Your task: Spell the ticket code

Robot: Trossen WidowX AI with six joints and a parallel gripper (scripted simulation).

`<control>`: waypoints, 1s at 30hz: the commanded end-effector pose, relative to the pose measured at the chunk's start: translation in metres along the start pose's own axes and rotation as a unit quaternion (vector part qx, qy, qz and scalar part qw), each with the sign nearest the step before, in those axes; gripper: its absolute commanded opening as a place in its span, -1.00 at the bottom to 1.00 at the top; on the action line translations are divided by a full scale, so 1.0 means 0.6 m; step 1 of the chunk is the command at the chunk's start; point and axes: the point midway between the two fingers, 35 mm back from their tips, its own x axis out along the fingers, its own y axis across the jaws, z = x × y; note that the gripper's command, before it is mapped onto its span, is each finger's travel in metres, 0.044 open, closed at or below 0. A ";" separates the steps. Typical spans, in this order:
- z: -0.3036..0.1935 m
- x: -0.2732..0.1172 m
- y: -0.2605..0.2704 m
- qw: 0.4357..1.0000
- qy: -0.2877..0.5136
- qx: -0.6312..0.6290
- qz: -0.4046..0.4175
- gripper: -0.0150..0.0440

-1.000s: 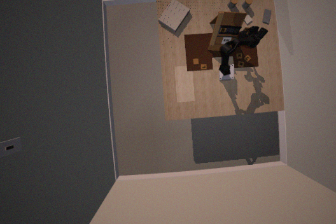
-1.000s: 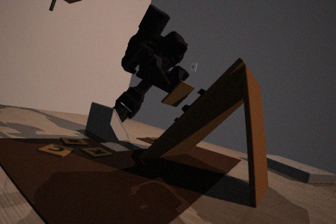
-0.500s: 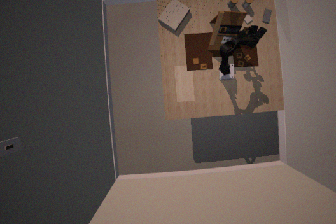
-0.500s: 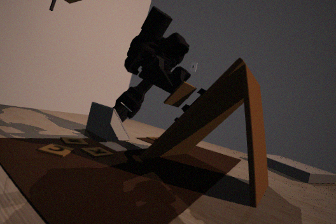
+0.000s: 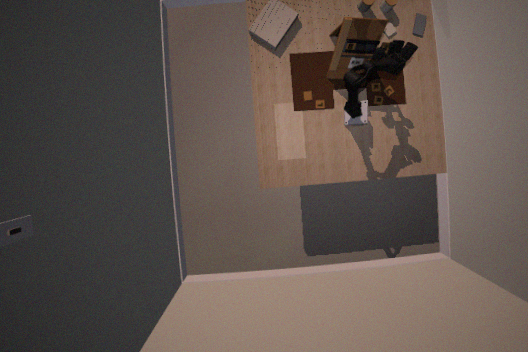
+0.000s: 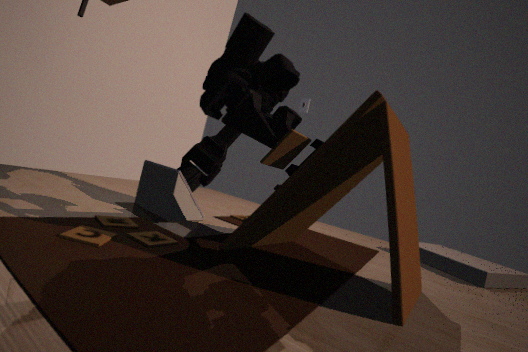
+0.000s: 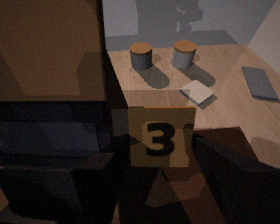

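Note:
My gripper [image 7: 161,145] is shut on a wooden tile marked 3 [image 7: 161,136] [image 6: 286,150], held upright in the wrist view. The tile is in the air beside the right end of the dark rail [image 5: 369,46] [image 7: 51,136] on the sloped wooden board [image 5: 340,56] [image 6: 407,216] [image 7: 46,55]. One tile [image 5: 351,46] sits in the rail toward its left end; its letter is unreadable. The ticket [image 5: 356,62] is on the board below the rail, its print too small to read. Three loose tiles [image 5: 376,87] [image 5: 389,90] [image 5: 378,100] lie right of the board, and two [image 5: 307,95] [image 5: 320,104] lie left.
Two cork-lidded jars [image 5: 368,0] [image 5: 390,1] [image 7: 141,56] [image 7: 184,54] stand at the back. A white pad [image 5: 390,30] [image 7: 198,92] and a grey slab [image 5: 419,25] [image 7: 260,83] lie back right. A grey box [image 5: 274,22] stands back left. A brown mat [image 5: 310,73] lies under the left tiles.

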 end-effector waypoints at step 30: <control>-0.004 0.001 0.027 1.000 0.002 0.006 -0.001 -0.49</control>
